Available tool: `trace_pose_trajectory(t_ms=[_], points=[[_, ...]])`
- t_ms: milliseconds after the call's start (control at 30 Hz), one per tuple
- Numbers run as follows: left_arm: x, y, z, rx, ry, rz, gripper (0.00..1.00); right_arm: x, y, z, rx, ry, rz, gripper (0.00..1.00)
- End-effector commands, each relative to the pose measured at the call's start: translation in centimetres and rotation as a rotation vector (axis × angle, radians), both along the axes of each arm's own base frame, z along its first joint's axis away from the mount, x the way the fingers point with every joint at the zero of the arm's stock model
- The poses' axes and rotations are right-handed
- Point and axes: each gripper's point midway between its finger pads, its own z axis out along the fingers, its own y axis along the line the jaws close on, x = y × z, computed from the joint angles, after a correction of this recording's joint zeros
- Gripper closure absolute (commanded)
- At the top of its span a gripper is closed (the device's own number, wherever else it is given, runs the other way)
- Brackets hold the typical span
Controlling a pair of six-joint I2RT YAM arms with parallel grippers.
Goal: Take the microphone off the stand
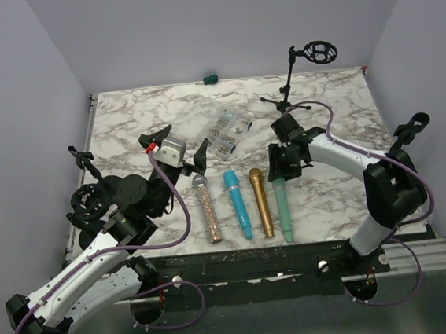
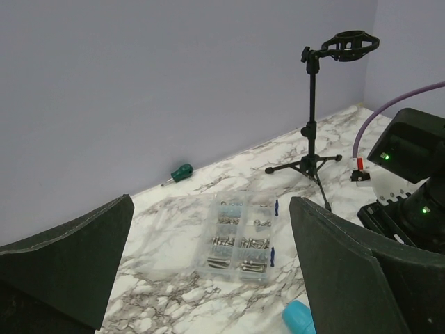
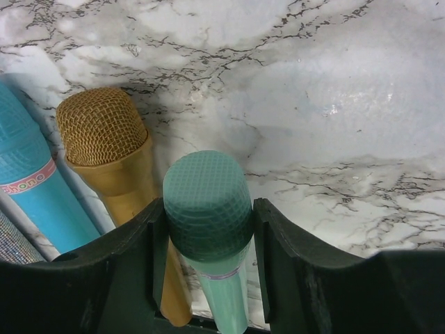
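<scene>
The left tool (image 1: 180, 143) hangs with its jaws wide apart and empty above the marble bench (image 1: 344, 108), near a clear parts box (image 1: 227, 129). Four microphones lie side by side at the near edge: a glitter microphone (image 1: 209, 212), a blue microphone (image 1: 238, 205), a gold microphone (image 1: 261, 203) and the green microphone (image 3: 207, 209). The right tool (image 1: 277, 171) is clamped on the green one, its fingers (image 3: 156, 229) pressing on the sides of the mesh head. Far right at the back, the stand (image 1: 290, 81) is upright with its ring clip bare. The green microphone looks rigid, fairly light and smooth-bodied, so the narrow neck below the bulging head seems the surest hold. The grille could dent if squeezed.
</scene>
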Motion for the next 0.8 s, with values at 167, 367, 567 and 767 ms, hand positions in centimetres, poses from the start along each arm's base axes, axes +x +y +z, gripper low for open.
trace_pose_trajectory(t_ms=[167, 367, 567, 767], points=[[-0.4, -0.2, 1.3, -0.022, -0.012, -0.024, 0.02, 0.5, 0.8, -2.2, 0.022, -0.006, -0.043, 0.99], [-0.4, -0.2, 1.3, -0.023, -0.012, -0.025, 0.01, 0.7, 0.6, -2.8, 0.011, -0.010, -0.059, 0.95], [-0.5, -0.2, 1.4, -0.029, -0.014, -0.028, 0.01, 0.7, 0.5, -2.8, 0.006, -0.014, -0.065, 0.81], [-0.6, -0.2, 1.5, -0.029, -0.014, -0.028, 0.01, 0.9, 0.1, -3.0, -0.019, -0.023, -0.074, 0.72]])
